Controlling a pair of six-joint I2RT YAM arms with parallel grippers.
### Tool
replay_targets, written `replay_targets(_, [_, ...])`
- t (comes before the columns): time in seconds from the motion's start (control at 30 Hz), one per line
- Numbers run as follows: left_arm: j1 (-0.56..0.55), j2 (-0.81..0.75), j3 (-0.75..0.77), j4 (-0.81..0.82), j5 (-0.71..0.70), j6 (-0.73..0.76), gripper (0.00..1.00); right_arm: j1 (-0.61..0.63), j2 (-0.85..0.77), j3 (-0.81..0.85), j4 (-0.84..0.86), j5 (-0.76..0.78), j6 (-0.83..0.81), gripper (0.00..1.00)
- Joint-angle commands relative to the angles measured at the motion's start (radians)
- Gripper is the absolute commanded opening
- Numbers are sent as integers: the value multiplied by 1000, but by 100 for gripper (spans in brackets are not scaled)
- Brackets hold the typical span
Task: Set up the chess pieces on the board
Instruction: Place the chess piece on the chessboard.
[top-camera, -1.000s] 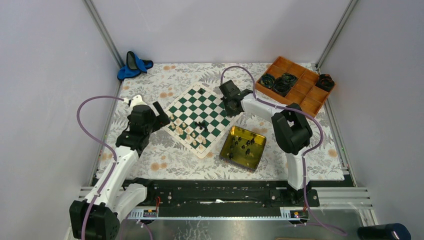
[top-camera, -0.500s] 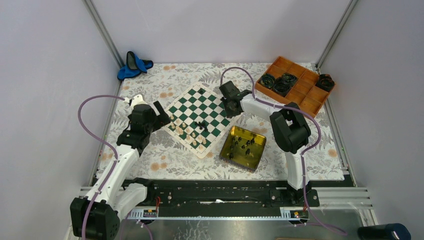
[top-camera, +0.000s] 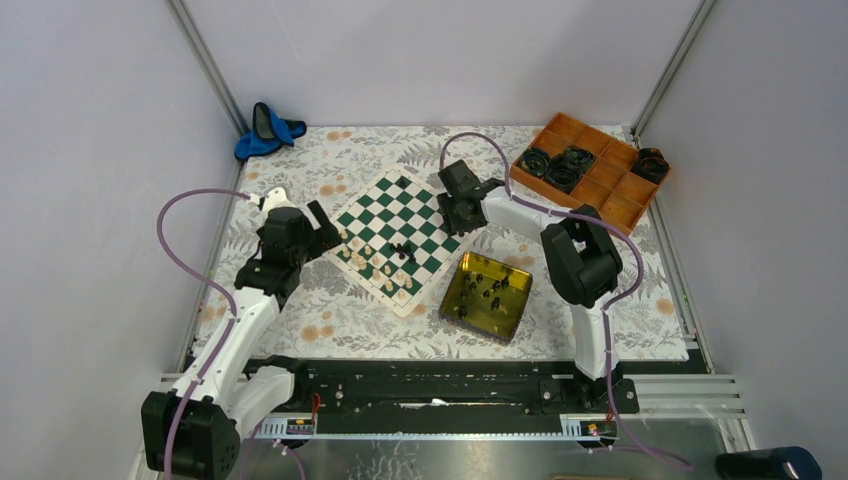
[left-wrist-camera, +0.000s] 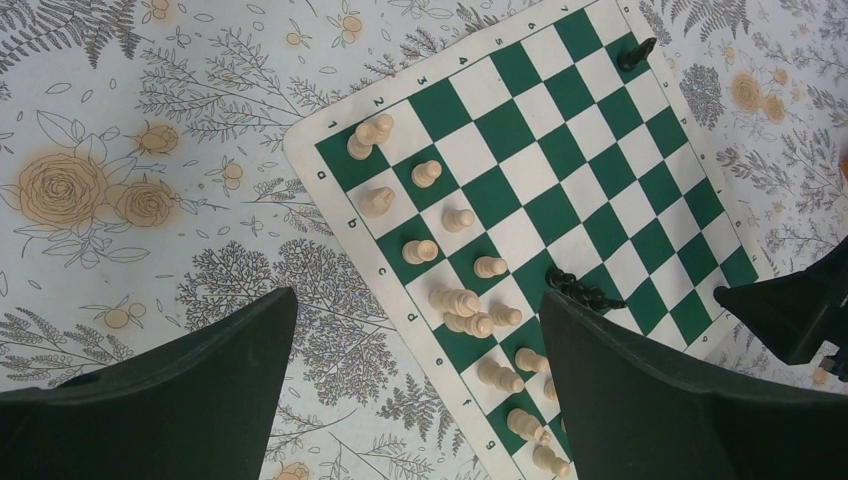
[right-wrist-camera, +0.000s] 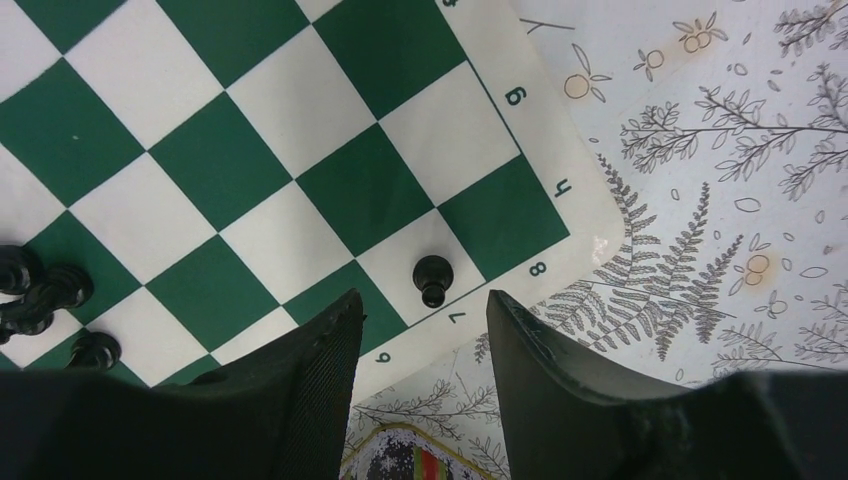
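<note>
Board (top-camera: 425, 212): flat on the flowered cloth (top-camera: 330, 320), mid-table, turned corner-on to the arms.
Cream pieces (left-wrist-camera: 458, 300): crowded in two loose rows along the board's left-hand edge; most upright, a few seemingly tipped against each other.
Black pawn (right-wrist-camera: 432, 278): upright on a white square next to the corner square, by the border mark 7, at the board's right corner.
Black heap (left-wrist-camera: 585, 292): several dark pieces lying together near the middle of the board.
Lone black piece (left-wrist-camera: 635, 52): on the green square next to the far corner square, well apart from the rest.
Spare black pieces (top-camera: 492, 288): loose inside the yellow tray (top-camera: 508, 318), just beside the board's near-right edge.
Left gripper (left-wrist-camera: 418, 300): fingers spread wide, grasping nothing, hovering above the cream rows.
Right gripper (right-wrist-camera: 422, 305): fingers released, low over the board's right corner, one on each side of the black pawn with a gap showing on both sides.
Orange tray (top-camera: 610, 200): back right corner, dark coils in some compartments.
</note>
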Motion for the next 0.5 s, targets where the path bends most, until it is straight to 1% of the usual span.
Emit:
replay_targets(0.0, [-5,7,-5,70,-15,-12,99,19,-97,66,-14,-6,-31,55])
replay_targets(0.13, [-5,11,-9,78,-16,-26,99,75,-101,93,-38,-11,-71,55])
replay_targets(0.47, [-6,16,-21,91,-16,-45,99,183,-76,84,-14,-111,-134,54])
